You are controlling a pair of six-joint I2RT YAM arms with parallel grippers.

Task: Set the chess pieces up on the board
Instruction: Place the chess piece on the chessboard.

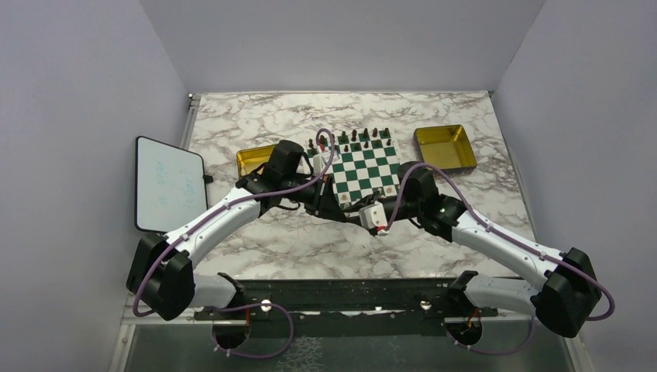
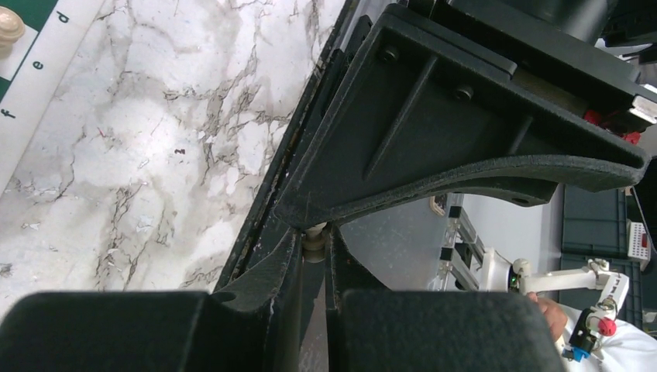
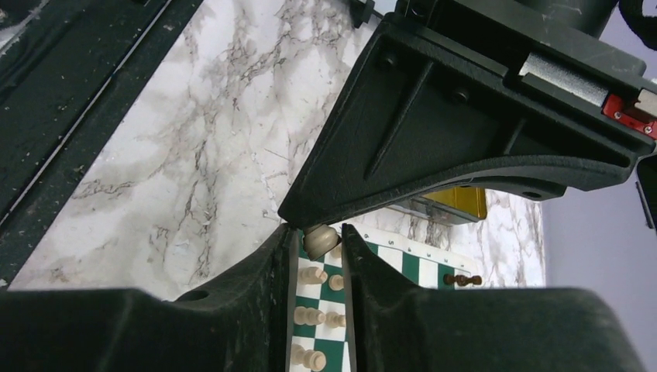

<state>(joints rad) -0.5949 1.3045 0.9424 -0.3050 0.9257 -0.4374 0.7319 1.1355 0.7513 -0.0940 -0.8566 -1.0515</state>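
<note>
Fingers of your left gripper [image 2: 314, 231] pinch a small cream piece [image 2: 314, 242] at their tips, off the board [image 2: 23, 89] | border letters [image 2: 37, 66] read d, e, f | your right gripper [image 3: 320, 232] is closing on the same round-headed cream piece [image 3: 320, 242] above the standing cream pieces [image 3: 313, 315] | risk: tip-only grips could let the shared piece tilt or drop, toppling neighbours

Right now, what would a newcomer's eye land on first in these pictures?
The flat green-and-white checked chessboard at the marble table's centre, dark brown pieces lining its far edge. At its edges, the left pincer holds a small cream chess piece and the right pincer closes on the same one.
</note>
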